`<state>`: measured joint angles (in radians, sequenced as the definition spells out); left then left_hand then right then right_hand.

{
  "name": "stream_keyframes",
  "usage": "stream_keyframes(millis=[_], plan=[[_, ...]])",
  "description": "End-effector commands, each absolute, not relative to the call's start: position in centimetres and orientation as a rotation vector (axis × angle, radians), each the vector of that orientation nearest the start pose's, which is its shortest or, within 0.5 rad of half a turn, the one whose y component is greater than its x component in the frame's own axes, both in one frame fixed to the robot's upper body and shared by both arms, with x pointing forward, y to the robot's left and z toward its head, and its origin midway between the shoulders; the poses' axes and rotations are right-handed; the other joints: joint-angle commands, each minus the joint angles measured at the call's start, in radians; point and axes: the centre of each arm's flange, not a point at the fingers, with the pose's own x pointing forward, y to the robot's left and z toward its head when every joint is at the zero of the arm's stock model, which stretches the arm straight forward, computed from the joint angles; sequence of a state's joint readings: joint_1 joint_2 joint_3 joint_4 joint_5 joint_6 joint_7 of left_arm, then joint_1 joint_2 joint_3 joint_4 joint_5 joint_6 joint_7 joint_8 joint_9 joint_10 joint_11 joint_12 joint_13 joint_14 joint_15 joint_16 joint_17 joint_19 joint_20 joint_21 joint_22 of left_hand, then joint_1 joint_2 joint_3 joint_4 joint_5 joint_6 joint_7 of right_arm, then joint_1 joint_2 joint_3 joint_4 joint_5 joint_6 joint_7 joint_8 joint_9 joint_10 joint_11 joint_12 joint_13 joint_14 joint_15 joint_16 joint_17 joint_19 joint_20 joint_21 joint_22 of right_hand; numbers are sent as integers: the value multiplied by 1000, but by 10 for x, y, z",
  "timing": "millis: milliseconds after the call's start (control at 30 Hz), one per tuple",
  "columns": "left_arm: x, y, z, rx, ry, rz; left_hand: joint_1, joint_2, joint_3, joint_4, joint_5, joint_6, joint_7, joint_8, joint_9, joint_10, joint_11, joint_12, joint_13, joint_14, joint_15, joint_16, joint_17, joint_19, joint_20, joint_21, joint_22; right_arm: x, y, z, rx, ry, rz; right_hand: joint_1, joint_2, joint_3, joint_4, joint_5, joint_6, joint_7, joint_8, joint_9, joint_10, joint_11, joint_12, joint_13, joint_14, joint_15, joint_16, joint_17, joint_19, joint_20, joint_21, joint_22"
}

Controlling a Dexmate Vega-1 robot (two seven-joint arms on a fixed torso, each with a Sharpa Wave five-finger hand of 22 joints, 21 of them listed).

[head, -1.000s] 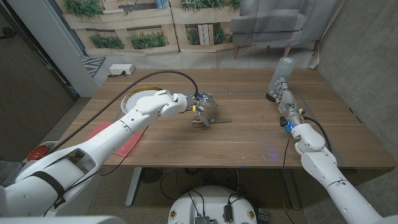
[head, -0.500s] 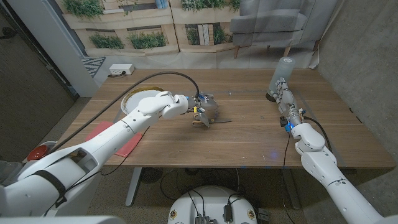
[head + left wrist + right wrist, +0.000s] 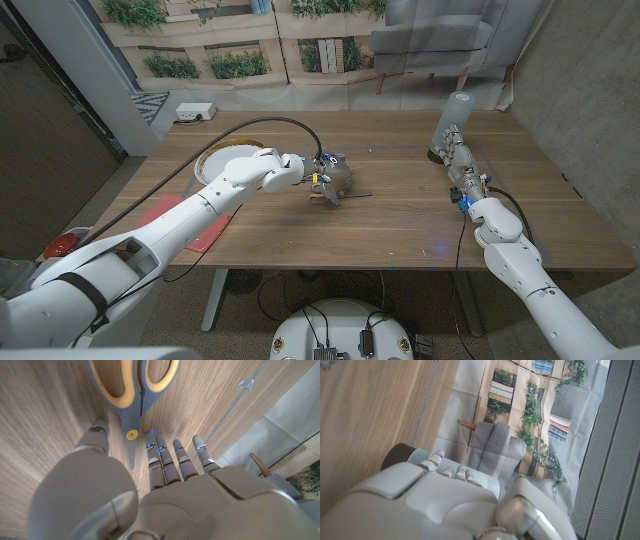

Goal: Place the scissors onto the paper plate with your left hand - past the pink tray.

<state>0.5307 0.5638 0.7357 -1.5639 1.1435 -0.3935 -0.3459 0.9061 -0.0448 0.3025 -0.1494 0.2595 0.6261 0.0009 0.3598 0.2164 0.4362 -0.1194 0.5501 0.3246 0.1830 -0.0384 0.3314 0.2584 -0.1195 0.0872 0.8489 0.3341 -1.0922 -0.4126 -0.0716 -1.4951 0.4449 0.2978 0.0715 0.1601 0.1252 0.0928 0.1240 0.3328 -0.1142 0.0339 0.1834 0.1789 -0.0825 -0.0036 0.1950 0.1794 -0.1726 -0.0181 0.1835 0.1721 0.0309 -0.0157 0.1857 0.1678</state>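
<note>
The scissors [image 3: 340,195] lie on the table near its middle, blue-grey with yellow-lined handles [image 3: 132,387]. My left hand [image 3: 334,173] hovers right over them, its fingers [image 3: 165,457] on one side of the blade and the thumb [image 3: 97,435] on the other, apart and not clasping anything. The paper plate [image 3: 222,160] sits at the table's left, beyond the pink tray [image 3: 200,228]. My right hand [image 3: 457,155] stands at the far right beside a translucent cup [image 3: 450,120], holding nothing.
A black cable [image 3: 250,125] arcs from my left wrist over the plate. The cup [image 3: 470,472] has a dark base [image 3: 397,455] by my right fingers. Bare wood lies between the two hands. A white power strip [image 3: 195,112] lies on the table's back left corner.
My left forearm has crept a touch to the right over the scissors. The scissors and the right hand have stayed put.
</note>
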Motion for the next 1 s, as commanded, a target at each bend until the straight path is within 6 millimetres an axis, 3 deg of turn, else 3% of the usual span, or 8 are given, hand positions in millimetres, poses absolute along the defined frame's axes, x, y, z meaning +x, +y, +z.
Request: stream_keyframes(millis=[33,333,400,567,700,733,833,1000], plan=[[612,77,0,2183,-863,-439,22,8,-8,0,2,53,-18,31,4,71,-26,38,13,61,-64,29,17,19,-2,22,4,597,-333,-55,6,-675,103,8,3,1,-4,2,2,5,5,3,3,6,-1,3,-3,7,0,4,-4,-3,5,3],[609,78,-3,2174,-889,-414,77,34,-39,-4,-13,143,-35,87,0,252,-65,159,73,248,-109,167,121,86,12,93,15,596,-332,-55,4,-675,102,9,4,2,-5,1,2,4,5,3,4,6,-1,3,-2,7,1,3,-4,-3,5,3],[607,78,-4,2177,-898,-409,106,40,-49,-9,-19,181,-46,109,2,311,-76,207,101,308,-133,222,164,114,5,122,22,596,-332,-55,1,-677,103,10,4,2,-5,1,2,5,5,3,3,6,-2,3,-2,7,1,3,-4,-3,5,3],[606,78,-8,2179,-915,-391,182,65,-52,-16,-35,237,-46,141,3,410,-86,247,103,416,-173,327,246,165,-2,172,21,594,-333,-54,1,-680,100,10,4,3,-6,1,2,5,5,3,3,6,-2,3,-2,7,1,3,-4,-3,5,3],[605,79,-9,2170,-928,-374,232,92,-33,-21,-43,278,-45,160,5,443,-85,241,81,470,-183,348,256,200,-7,199,20,592,-333,-55,-4,-681,99,11,5,3,-6,1,2,5,5,3,3,5,-2,3,-2,7,1,3,-4,-3,5,3],[605,79,-9,2164,-935,-367,259,104,-24,-25,-49,322,-53,179,6,472,-84,245,80,497,-185,363,264,208,-12,211,19,592,-333,-55,-2,-680,99,11,5,3,-6,1,2,5,5,3,4,5,-2,3,-2,7,1,3,-4,-3,5,3],[604,81,-10,2149,-953,-350,320,135,7,-28,-66,373,-38,202,4,512,-83,243,86,546,-195,373,270,228,-14,242,19,591,-333,-55,-4,-682,97,12,5,4,-6,0,1,6,5,3,3,5,-2,3,-2,7,0,3,-4,-4,5,3],[602,81,-13,2153,-970,-337,345,135,17,-22,-77,412,-36,218,-1,558,-80,243,93,600,-197,381,276,258,-25,275,16,589,-333,-55,-7,-685,93,12,5,4,-7,0,2,5,5,3,3,6,-3,3,-2,8,0,3,-4,-3,5,3]])
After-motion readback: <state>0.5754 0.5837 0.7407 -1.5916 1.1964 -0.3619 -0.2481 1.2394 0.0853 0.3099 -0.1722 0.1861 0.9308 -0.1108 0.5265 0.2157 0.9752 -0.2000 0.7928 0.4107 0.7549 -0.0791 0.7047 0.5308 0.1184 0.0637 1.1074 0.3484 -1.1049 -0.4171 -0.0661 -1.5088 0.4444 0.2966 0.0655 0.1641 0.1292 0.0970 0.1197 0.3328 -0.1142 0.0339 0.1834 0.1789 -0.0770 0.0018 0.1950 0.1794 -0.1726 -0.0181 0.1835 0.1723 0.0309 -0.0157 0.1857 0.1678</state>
